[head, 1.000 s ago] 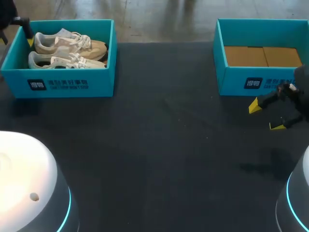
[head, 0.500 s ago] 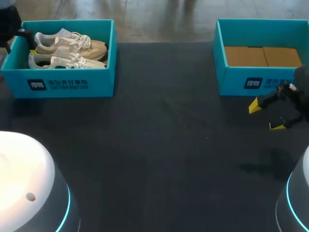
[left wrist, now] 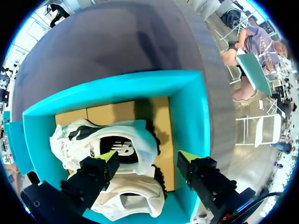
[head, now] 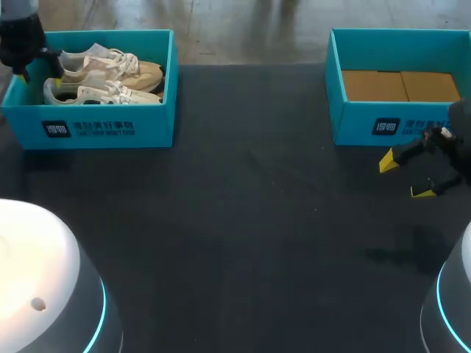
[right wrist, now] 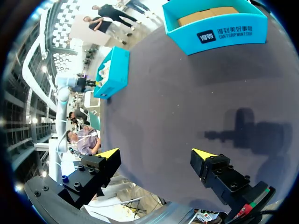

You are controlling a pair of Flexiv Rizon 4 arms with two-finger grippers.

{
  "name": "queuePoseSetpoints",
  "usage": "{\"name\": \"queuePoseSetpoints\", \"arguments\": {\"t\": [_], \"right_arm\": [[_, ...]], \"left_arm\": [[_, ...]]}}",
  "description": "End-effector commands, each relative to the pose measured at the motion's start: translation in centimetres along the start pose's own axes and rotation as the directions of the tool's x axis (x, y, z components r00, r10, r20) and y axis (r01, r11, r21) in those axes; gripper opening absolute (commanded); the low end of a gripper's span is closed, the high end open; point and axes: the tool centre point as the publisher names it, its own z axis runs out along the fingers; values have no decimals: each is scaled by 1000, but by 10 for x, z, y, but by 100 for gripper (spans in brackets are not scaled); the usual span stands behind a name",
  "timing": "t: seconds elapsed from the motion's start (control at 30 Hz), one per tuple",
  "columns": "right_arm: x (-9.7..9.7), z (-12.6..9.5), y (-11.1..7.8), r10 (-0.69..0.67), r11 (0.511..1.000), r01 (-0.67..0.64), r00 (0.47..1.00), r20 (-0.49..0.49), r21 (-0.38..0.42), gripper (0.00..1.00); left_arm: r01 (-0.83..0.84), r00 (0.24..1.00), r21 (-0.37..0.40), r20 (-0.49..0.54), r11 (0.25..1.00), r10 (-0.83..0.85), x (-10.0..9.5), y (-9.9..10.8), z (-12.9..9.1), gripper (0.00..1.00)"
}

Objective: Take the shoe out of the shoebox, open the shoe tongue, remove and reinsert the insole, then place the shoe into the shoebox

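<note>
The dark table (head: 243, 220) bore two open teal boxes, well apart along its far edge: the left shoebox (head: 96, 129) and the right shoebox (head: 383, 123).

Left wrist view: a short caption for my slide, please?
Open left gripper above two white shoes in the teal shoebox.

The left teal cardboard shoebox (head: 158, 110) carries on its near wall a dark square logo (head: 56, 129) with dark print (head: 103, 129) beside it; the right teal cardboard shoebox (head: 353, 114) bears the same mark (head: 386, 126). A white letter logo (left wrist: 123, 149) sits on the black insole (left wrist: 116, 141) of a white mesh sneaker (left wrist: 70, 140).
</note>
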Motion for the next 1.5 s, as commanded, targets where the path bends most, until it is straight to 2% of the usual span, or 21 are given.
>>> {"name": "queuePoseSetpoints", "arguments": {"t": [0.03, 0.13, 0.4, 0.9, 1.1, 1.27, 1.4, 1.47, 1.5], "right_arm": [[0, 1, -1, 1, 1000, -1, 1000, 3, -1, 100], [0, 1, -1, 1, 1000, -1, 1000, 3, -1, 100], [0, 1, -1, 1, 1000, -1, 1000, 3, -1, 100], [0, 1, -1, 1, 1000, -1, 1000, 3, -1, 100], [0, 1, -1, 1, 1000, -1, 1000, 3, -1, 100], [0, 1, -1, 1, 1000, -1, 1000, 3, -1, 100], [0, 1, -1, 1, 1000, -1, 1000, 3, -1, 100], [0, 1, -1, 1, 1000, -1, 1000, 3, -1, 100], [0, 1, -1, 1, 1000, -1, 1000, 3, -1, 100]], "left_arm": [[-5, 1000, 13, -10, 1000, 5, -3, 6, 10, 78], [-7, 1000, 21, -18, 1000, 7, -4, 6, 16, 78], [-10, 1000, 36, -25, 999, 11, -5, 6, 27, 67], [-19, 998, 45, -54, 999, 22, -7, 6, 42, 58], [-9, 999, 54, -52, 999, 11, -6, 7, 47, 44], [-17, 998, 55, -61, 998, 20, -6, 8, 50, 46], [-24, 997, 56, -70, 998, 28, -6, 8, 54, 44], [-26, 997, 55, -78, 998, 30, -7, 8, 56, 36], [-26, 996, 55, -79, 998, 30, -7, 8, 56, 24]]}}
